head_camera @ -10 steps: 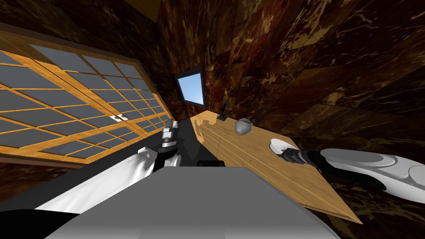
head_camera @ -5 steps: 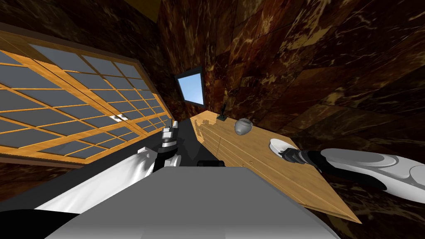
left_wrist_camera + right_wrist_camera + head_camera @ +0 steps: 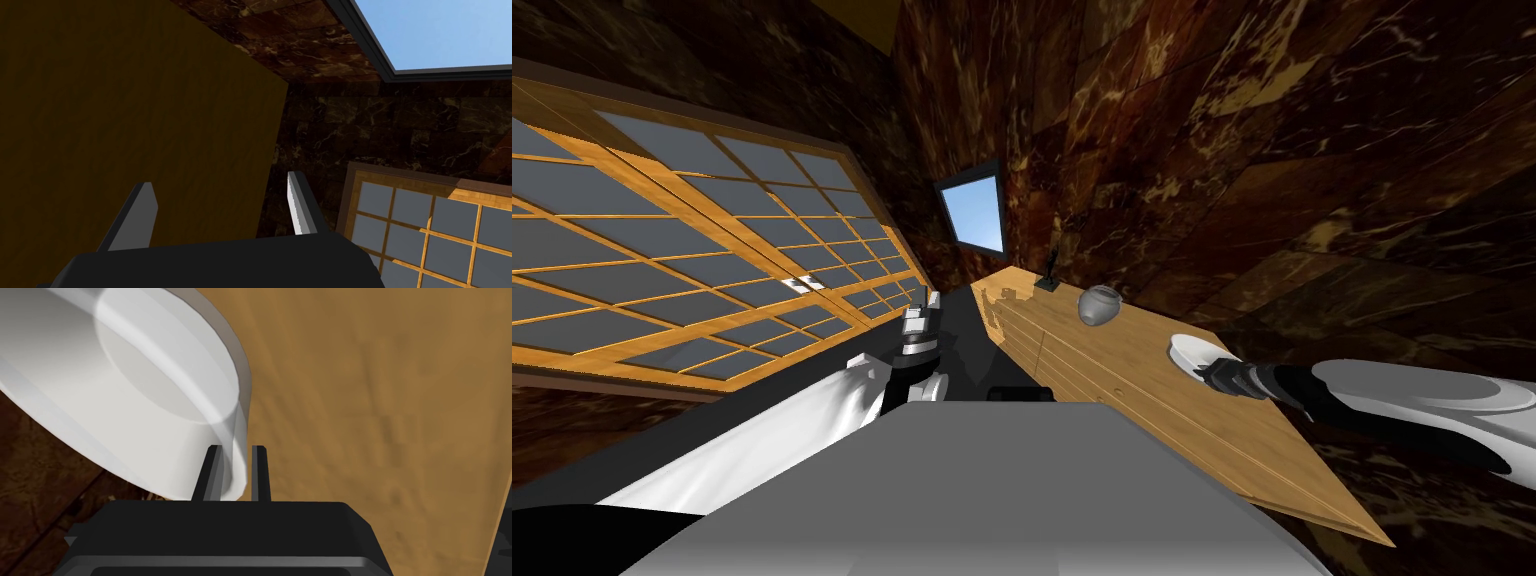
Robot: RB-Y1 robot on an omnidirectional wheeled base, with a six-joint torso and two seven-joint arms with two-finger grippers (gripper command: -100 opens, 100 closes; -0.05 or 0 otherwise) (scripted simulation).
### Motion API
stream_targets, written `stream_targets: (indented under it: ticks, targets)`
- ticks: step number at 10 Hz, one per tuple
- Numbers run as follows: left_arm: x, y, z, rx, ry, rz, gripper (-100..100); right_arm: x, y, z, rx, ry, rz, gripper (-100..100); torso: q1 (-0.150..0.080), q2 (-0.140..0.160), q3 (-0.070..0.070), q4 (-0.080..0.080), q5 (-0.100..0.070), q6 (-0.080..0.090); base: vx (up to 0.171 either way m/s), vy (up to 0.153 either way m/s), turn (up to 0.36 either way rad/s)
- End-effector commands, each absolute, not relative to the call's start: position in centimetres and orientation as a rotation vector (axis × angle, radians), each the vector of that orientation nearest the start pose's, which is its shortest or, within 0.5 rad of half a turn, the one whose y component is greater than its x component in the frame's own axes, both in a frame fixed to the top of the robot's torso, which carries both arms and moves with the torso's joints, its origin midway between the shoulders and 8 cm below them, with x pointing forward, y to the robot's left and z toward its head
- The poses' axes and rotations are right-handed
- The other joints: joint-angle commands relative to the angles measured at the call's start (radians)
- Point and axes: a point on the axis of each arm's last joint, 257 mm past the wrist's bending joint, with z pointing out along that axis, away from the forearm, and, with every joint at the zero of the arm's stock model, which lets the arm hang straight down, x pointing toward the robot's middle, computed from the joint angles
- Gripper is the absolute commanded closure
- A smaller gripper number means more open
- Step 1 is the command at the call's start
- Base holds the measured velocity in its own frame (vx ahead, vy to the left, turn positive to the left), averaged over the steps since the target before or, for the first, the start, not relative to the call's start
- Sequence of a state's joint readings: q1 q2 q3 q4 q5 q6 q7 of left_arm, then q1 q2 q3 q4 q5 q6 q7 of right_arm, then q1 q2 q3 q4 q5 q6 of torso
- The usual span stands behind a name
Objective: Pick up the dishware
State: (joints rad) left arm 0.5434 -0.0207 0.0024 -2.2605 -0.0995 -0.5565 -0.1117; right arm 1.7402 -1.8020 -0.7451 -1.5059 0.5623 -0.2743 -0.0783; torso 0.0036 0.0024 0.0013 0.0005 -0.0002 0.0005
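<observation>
A shallow white dish (image 3: 1190, 350) lies at the far edge of the wooden sideboard top (image 3: 1152, 400), against the dark marbled wall. My right gripper (image 3: 1212, 372) reaches it from the right. In the right wrist view the dish (image 3: 150, 398) looks tilted, and the right gripper (image 3: 236, 449) is shut on its rim wall, one finger inside and one outside. My left gripper (image 3: 917, 318) hangs left of the sideboard; in its wrist view the left gripper (image 3: 220, 182) stands open and holds nothing.
A round grey vase (image 3: 1099, 305) and a small dark figurine (image 3: 1049, 272) stand further along the sideboard. A wood-lattice screen (image 3: 712, 270) runs along the left. A small window (image 3: 975, 213) is in the far wall.
My right arm has drawn slightly to the right and the white dish has shifted that way with it. The left arm has not moved.
</observation>
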Motion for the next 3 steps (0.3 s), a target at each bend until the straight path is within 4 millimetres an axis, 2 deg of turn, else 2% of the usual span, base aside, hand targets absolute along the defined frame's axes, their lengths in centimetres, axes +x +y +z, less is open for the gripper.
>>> stream_targets:
  ticks: [1, 2, 3]
  targets:
    - [33.67, 27.31, 1.18, -0.565, 0.684, -1.121, 0, 22.04, -68.22, -24.18, -0.66, 2.651, -0.45, 100, 0.0, 0.0, 0.0, 0.0, 0.0, 0.0, -0.015, 0.032, 0.03]
    - [33.67, 27.31, 1.18, -0.565, 0.684, -1.121, 0, 22.18, -68.03, -24.35, -0.662, 2.649, -0.452, 100, 0.001, 0.001, 0.0, 0.0, 0.0, 0.0, -0.008, 0.014, -0.001]
    - [33.66, 27.31, 1.18, -0.565, 0.684, -1.121, 0, 22.1, -68.03, -24.36, -0.663, 2.65, -0.45, 0, 0.001, 0.001, 0.0, 0.0, 0.001, 0.0, 0.0, 0.0, 0.0]
